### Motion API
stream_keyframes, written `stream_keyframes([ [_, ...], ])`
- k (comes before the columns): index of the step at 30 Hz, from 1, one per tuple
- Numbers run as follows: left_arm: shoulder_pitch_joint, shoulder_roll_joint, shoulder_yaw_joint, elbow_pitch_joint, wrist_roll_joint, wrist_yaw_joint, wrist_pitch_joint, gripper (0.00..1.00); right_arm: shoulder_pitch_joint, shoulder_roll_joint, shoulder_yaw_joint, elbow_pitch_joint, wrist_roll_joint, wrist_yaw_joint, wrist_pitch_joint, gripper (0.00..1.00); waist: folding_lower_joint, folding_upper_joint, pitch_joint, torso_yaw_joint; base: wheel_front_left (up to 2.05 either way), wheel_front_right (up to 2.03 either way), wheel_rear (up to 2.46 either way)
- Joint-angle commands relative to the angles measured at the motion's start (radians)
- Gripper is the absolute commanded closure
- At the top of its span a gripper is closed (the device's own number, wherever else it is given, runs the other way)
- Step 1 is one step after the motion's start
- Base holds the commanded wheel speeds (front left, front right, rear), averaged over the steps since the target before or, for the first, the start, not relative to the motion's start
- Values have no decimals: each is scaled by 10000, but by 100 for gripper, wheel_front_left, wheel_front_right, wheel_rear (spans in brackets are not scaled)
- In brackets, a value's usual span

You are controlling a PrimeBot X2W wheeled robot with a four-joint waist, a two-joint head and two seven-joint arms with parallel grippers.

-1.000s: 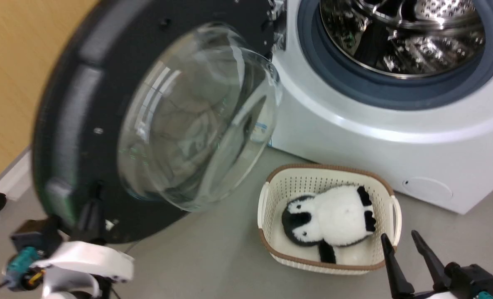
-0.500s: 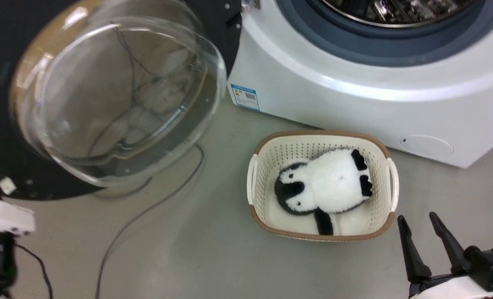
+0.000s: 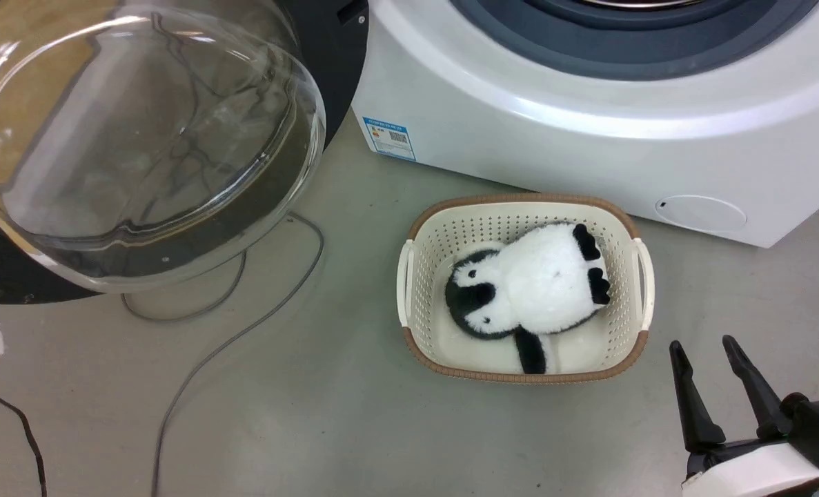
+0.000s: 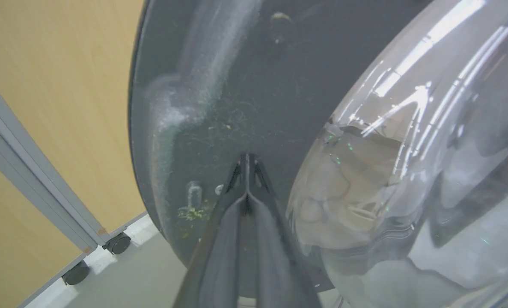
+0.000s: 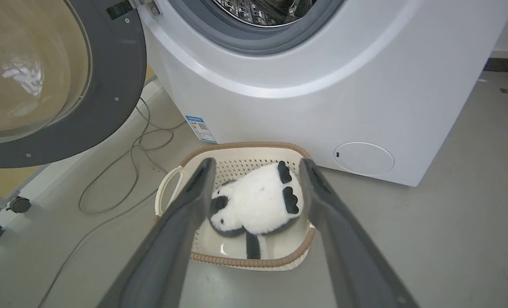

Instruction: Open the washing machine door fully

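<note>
The washing machine door (image 3: 140,138) stands open to the left of the white washing machine (image 3: 519,83). It is hinged at its right edge, and its inner face and glass bowl point out toward the robot. The left gripper (image 4: 246,157), clenched with nothing in it, points at the dark face just beside the bowl. The right gripper (image 3: 701,342) is spread and empty over the floor (image 3: 347,414) near a basket (image 3: 409,276) holding a plush penguin (image 3: 533,290). Cables (image 3: 243,331) cross the open floor between the door's lower edge and the basket.

A sticker (image 3: 388,138), blue-topped with a code patch, sits low on the washer (image 3: 588,152), ahead and left of the right gripper (image 3: 702,343) jaws; its print is unreadable.
</note>
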Motion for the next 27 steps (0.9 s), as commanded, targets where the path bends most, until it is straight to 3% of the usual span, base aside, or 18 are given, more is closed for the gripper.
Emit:
stream_keyframes([
  [1,-169,8,-70,150,70,-58,-136,100,-162,-8,-21,77,95,6,-73,0,-1,0,-96,6,0,0,0],
  [6,-64,-53,-437,253,302,-321,-424,100,-120,81,3,319,174,6,-231,0,-1,0,-550,36,0,0,0],
  [10,273,-404,-1156,-575,754,-475,-619,100,55,215,-18,604,241,6,-500,0,-1,0,-1444,72,0,0,0],
  [17,1135,-1030,-2179,-2194,1227,-412,-310,100,272,312,-352,536,-126,6,-887,0,-1,0,-2496,-196,0,0,0],
  [27,2878,-1927,-3293,-4304,1595,-20,82,100,664,535,-566,-608,-670,6,-1023,0,-1,0,-3293,-1061,0,0,0],
])
